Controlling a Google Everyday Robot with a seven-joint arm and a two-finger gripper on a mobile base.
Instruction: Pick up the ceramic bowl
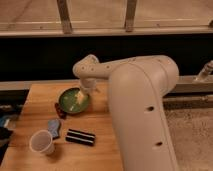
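The ceramic bowl (70,101) is round, shallow and glossy green, and sits on the wooden table (32,117) near its far middle. My gripper (82,95) hangs from the white arm (135,85) and is still above the bowl's right side. A pale shape shows inside the bowl under the gripper. The white plastic cup (42,142) stands at the front left, apart from the bowl.
A blue object (53,127) lies left of a black bar with pale stripes (81,136) in front of the bowl. A small dark red thing (59,110) lies at the bowl's left edge. A dark window ledge runs behind the table.
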